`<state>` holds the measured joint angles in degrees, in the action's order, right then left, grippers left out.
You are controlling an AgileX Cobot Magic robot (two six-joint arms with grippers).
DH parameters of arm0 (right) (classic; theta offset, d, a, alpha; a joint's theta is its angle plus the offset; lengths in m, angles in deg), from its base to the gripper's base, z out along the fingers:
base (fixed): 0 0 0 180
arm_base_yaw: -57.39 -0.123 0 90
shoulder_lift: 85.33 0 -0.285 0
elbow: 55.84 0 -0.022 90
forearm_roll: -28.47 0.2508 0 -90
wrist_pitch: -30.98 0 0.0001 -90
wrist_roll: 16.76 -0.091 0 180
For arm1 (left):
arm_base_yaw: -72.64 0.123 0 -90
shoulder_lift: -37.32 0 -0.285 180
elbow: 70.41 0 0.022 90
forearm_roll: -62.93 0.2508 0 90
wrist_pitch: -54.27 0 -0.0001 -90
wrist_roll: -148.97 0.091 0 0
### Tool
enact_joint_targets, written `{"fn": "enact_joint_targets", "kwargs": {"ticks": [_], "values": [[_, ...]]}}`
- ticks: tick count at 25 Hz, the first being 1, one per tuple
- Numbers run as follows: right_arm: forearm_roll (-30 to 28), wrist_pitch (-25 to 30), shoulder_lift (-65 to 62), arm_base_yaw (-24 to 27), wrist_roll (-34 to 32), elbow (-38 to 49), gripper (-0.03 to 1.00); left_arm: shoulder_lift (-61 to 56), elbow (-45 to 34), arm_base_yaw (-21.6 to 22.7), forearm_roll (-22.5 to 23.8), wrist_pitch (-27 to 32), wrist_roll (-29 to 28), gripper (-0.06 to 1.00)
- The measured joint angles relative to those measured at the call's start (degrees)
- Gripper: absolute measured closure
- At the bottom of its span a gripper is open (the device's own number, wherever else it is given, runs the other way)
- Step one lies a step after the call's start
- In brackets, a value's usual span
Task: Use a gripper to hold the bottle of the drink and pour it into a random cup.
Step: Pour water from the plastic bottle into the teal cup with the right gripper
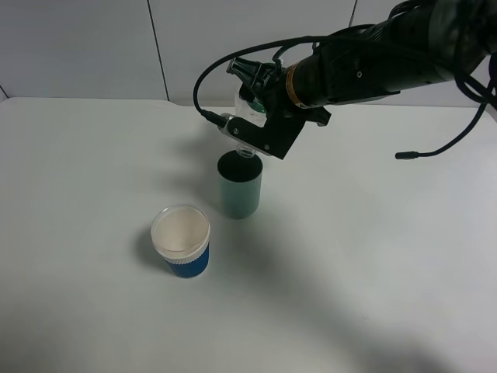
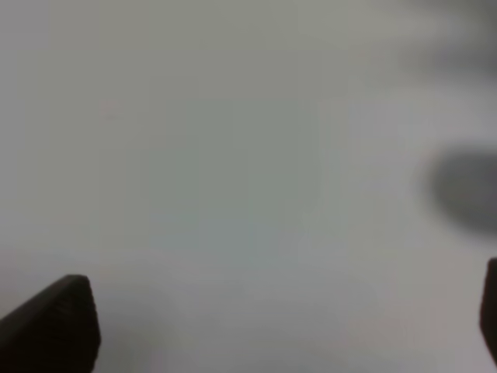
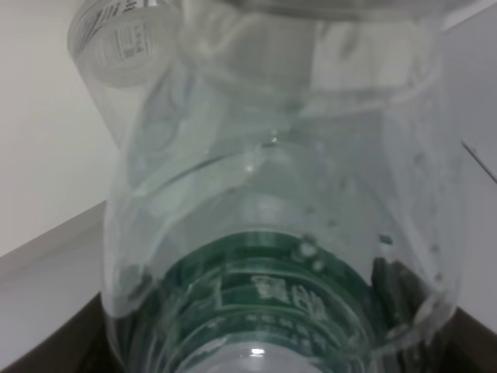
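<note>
White tabletop, matte and plain, backed by pale wall panels.

Reaching in from 2 o'clock across the middle: right gripper, fingers clamped around the bottle of the drink. Gripped at the body, leaving the capless neck free. Tipped well past level, neck pointing down toward 6 o'clock, right over the mouth of the cup. Judged to be the pouring step, well along. Held so for a plain reason: opening directly above the dark inside and close to the rim, to keep any stream from missing. Neck touching rim or just clear of it: cannot tell.

From the right wrist: clear plastic wall filling the view, green label low down, droplets clinging inside, little liquid apparent. No stream made out in either view; amount poured impossible to tell.

Teal cup upright, slightly toward 12 o'clock from the table's centre. At 7 o'clock of it, near but apart: blue cup with white rim, upright, not under the neck, seemingly the one not chosen.

Left gripper: only dark fingertips at the edges of a blurred view, spread wide, holding nothing. Absent from the high camera; probably parked aside to leave the pour unobstructed.

Risk, by judgement: light cup, easily tipped by a nudge from the neck.
</note>
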<state>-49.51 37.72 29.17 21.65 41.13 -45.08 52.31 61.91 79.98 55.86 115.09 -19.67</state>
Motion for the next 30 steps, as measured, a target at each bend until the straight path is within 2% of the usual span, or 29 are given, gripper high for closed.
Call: {"fn": "enact_joint_targets", "kwargs": {"ticks": [11,15,20,24,30], "values": [[0.20,-0.56,0.00,0.00,-0.22,0.00,0.40,0.00,0.00,0.00,0.00,0.00,0.00,-0.05],[1.50,-1.06,0.00,0.00,-3.60,0.00,0.40,0.00,0.00,0.00,0.00,0.00,0.00,-0.05],[2.18,-1.23,0.00,0.00,-13.78,0.00,0.40,0.00,0.00,0.00,0.00,0.00,0.00,-0.05],[3.45,-1.23,0.00,0.00,-24.70,0.00,0.40,0.00,0.00,0.00,0.00,0.00,0.00,-0.05],[5.22,-1.23,0.00,-0.04,-47.08,0.00,0.40,0.00,0.00,0.00,0.00,0.00,0.00,-0.05]]}}
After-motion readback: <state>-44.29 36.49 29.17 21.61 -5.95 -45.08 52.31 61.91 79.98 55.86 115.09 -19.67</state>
